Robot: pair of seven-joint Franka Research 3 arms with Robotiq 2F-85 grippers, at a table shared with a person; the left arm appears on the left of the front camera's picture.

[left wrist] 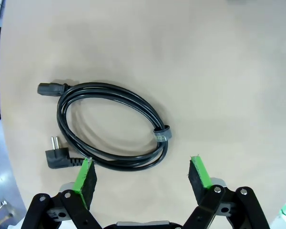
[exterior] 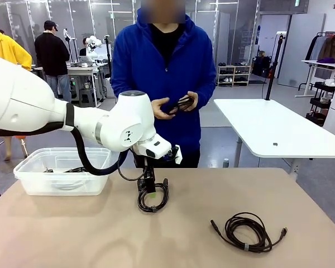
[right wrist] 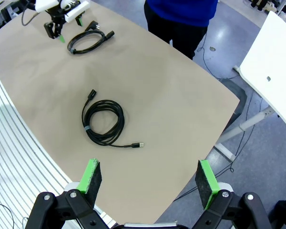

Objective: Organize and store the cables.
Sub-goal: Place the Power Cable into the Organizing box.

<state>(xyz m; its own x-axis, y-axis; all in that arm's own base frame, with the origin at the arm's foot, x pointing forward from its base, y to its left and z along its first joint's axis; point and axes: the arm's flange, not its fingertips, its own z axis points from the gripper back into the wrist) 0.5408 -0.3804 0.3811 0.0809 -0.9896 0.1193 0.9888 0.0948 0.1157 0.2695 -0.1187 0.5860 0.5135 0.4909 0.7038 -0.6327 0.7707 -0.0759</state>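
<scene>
Two cables lie on the tabletop with bare surface all around: a power cord mid-table, clear of every edge, and a thinner coil nearer the robot-side edge. Left jaws hang released at the power cord's rim. Right jaws, also released, hover high above the tabletop's edge.

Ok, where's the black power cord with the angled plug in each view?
Front: power cord mid-table, at the left jaws.
Left wrist: mid-frame, just above the green pads.
Right wrist: top left, far across the table.
Shared landmark: the open left jaws beside it.
</scene>
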